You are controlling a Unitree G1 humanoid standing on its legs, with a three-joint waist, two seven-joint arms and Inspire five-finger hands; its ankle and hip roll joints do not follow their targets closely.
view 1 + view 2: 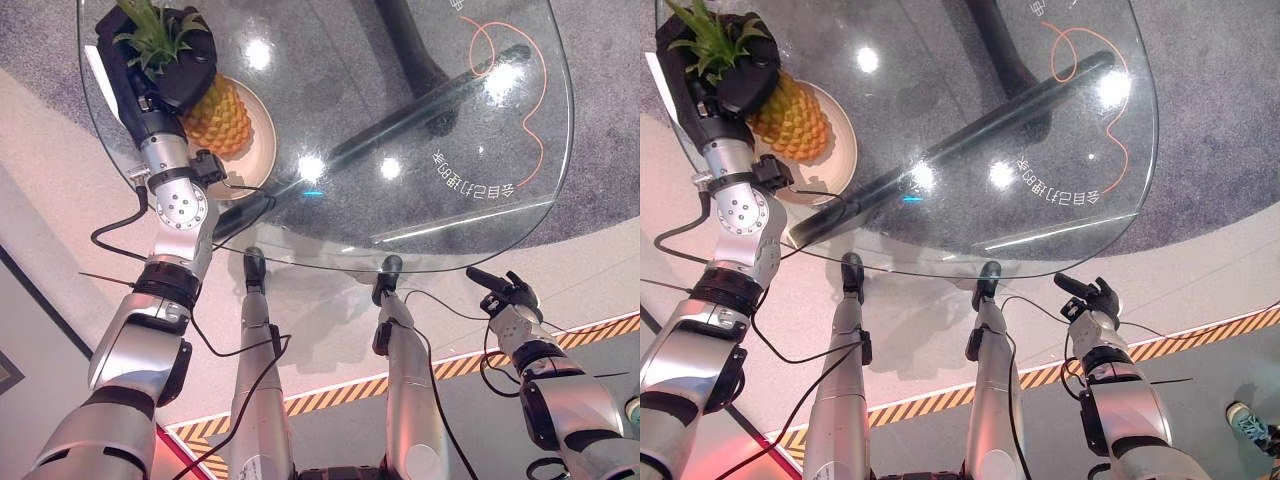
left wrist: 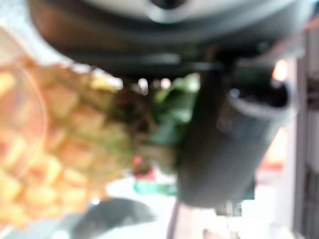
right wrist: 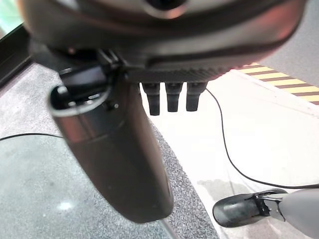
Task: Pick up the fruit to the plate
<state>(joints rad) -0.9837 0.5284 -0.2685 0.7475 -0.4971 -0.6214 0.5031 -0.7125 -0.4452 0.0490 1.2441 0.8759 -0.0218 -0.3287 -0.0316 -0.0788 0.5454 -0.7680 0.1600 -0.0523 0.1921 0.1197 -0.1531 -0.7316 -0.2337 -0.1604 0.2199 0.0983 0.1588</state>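
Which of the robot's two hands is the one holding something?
The left hand, up over the glass table: it is curled round the pineapple above the plate. The right hand hangs below the table edge, holding nothing.

L hand (image 1: 165, 55) gripping pineapple (image 1: 215, 115) over plate (image 1: 262, 140)

Pineapple (image 1: 215, 115): yellow-orange, scaly skin, green spiky crown (image 1: 150, 35) at far end. Held upright at round cream plate (image 1: 262, 130), body on plate, crown past its rim. Plate sits at left edge of glass desk (image 1: 400, 120), w/ left robot hand (image 1: 165, 60) wrapped round crown end.
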